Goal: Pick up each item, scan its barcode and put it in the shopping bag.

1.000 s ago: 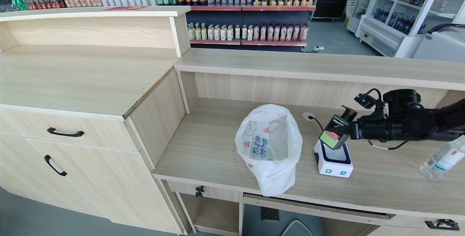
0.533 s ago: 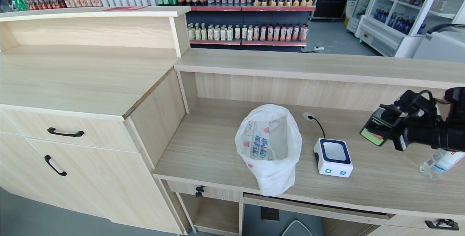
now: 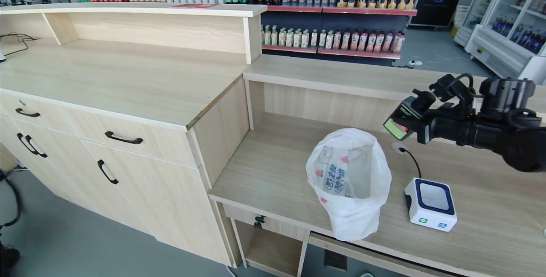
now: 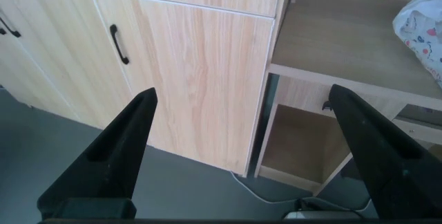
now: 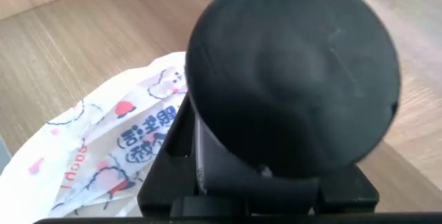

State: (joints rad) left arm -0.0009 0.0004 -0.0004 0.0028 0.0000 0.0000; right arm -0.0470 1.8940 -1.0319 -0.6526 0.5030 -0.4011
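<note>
My right gripper [image 3: 410, 120] is shut on a small black container [image 3: 396, 124] with a green and red label. It holds it in the air, above the counter and to the right of the white shopping bag [image 3: 347, 183]. In the right wrist view the container [image 5: 290, 72] shows as a round black face, with the printed bag [image 5: 103, 155] beneath it. The white barcode scanner [image 3: 431, 204] lies flat on the counter to the right of the bag, below the held container. My left gripper [image 4: 242, 155] hangs open over the floor in front of the cabinet doors, with nothing between its fingers.
The bag and scanner stand in a recessed wooden counter [image 3: 273, 170] with a raised ledge [image 3: 324, 72] behind. The scanner's cable [image 3: 411, 159] runs to a hole in the counter. A higher counter with drawers [image 3: 123, 138] is on the left.
The head camera has shifted, so the whole scene sits further right. My right gripper took the container off the scanner, swung right, then rose and came back above it.
</note>
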